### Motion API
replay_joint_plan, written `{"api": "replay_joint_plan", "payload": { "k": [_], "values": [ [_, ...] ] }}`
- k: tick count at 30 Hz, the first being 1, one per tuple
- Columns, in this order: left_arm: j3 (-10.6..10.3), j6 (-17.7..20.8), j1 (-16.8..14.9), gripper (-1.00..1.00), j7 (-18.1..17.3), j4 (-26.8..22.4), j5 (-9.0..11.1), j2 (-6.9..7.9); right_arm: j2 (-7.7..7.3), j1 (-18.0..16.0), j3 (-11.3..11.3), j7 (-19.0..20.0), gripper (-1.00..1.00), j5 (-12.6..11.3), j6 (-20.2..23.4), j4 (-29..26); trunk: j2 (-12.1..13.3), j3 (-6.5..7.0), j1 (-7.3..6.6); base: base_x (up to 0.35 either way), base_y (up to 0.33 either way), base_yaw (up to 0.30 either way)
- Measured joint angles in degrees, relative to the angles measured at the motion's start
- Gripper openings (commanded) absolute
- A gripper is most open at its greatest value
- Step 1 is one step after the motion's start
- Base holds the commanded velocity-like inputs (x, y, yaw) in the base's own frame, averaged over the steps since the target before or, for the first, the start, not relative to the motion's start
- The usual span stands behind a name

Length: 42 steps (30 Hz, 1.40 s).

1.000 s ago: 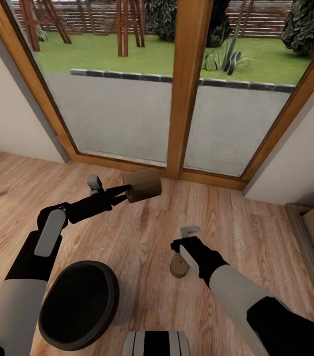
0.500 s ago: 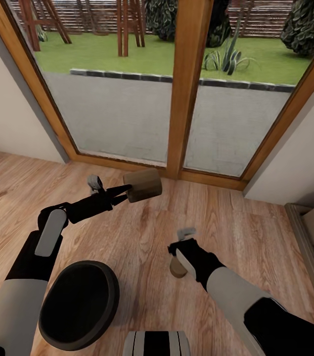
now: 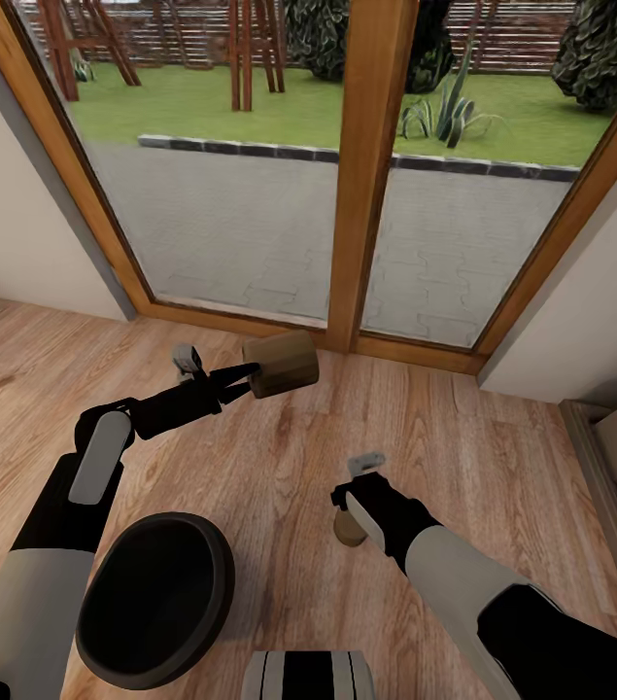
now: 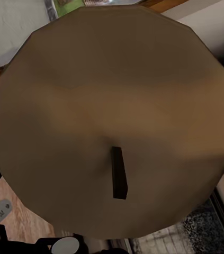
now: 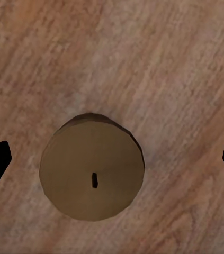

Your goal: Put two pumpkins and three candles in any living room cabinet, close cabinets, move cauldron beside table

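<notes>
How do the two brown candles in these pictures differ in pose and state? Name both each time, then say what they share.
1. The candle in the left gripper is lifted off the wood floor; the candle under the right gripper stands on it.
2. The held candle lies tilted sideways; the floor candle is upright, wick up.
3. The left gripper is shut on its candle; the right gripper is open above the other.

Both are brown cylinders with a dark wick.
</notes>
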Motion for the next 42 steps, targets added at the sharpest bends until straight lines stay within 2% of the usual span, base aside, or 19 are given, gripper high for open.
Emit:
{"api": "replay_joint_plan", "payload": {
  "k": [2,22,26,33,35,38,42],
  "values": [
    [0.0,0.0,0.0,-1.00,0.0,0.0,0.0,-0.01,0.00,0.0,0.0,0.0,1.00,0.0,-0.1,0.0,0.0,0.00,0.00,0.000,0.000,0.000],
    [0.0,0.0,0.0,-1.00,0.0,0.0,-0.1,-0.17,0.00,0.1,0.0,2.6,1.00,0.3,-0.8,-0.5,-0.3,-4.42,0.52,0.000,0.000,0.000],
    [-1.2,-0.1,0.0,-1.00,0.0,0.0,-0.2,-0.19,-0.12,0.1,0.0,2.2,1.00,0.6,-4.6,-0.7,-0.3,-5.31,0.62,0.000,0.000,0.000],
    [-1.6,0.0,0.0,-1.00,0.0,0.0,-0.1,-0.19,-0.32,0.1,0.0,2.0,1.00,0.8,-5.3,-0.9,-0.4,-6.86,0.80,0.000,0.000,0.000],
    [-1.6,-0.1,0.1,-1.00,0.0,0.2,-0.1,-0.28,-0.97,0.7,-0.3,2.3,1.00,0.4,-4.6,-1.5,-0.4,-6.86,0.80,0.000,0.000,0.000],
    [-1.5,-0.1,0.1,-1.00,0.0,0.2,-0.2,-0.32,-0.86,1.4,-0.3,2.3,1.00,0.4,-3.7,-2.5,-0.4,-6.86,0.80,0.000,0.000,0.000],
    [-1.5,-0.3,1.0,-1.00,0.3,0.1,-0.6,-0.63,-0.01,0.1,-0.3,2.1,1.00,0.5,-3.4,-3.1,-0.4,-6.86,0.80,0.000,0.000,0.000]
  ]
}}
